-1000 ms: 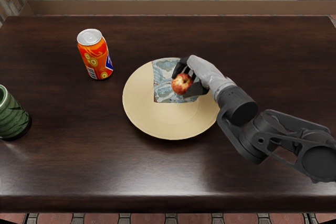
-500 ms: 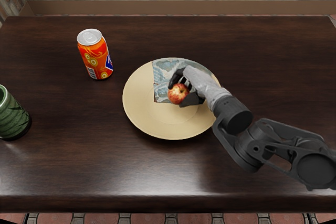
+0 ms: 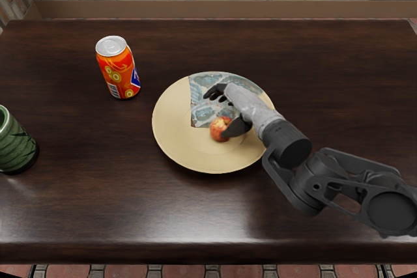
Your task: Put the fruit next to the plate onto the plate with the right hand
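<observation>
On the plate (image 3: 174,131) sits the apple (image 3: 219,127); the right robot hand (image 3: 236,106) arches over it, fingers spread apart.

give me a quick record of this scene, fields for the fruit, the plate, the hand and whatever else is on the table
target: plate, tan, patterned patch at its back
fruit: apple, lying near the plate's middle
working arm: right hand over the plate, fingers spread, thumb beside the apple; contact unclear
other arm: left, not in view
bystanders: soda can upright, left of the plate; green cup at the picture's left edge
surface: table, dark wood
task state: apple is on the plate
</observation>
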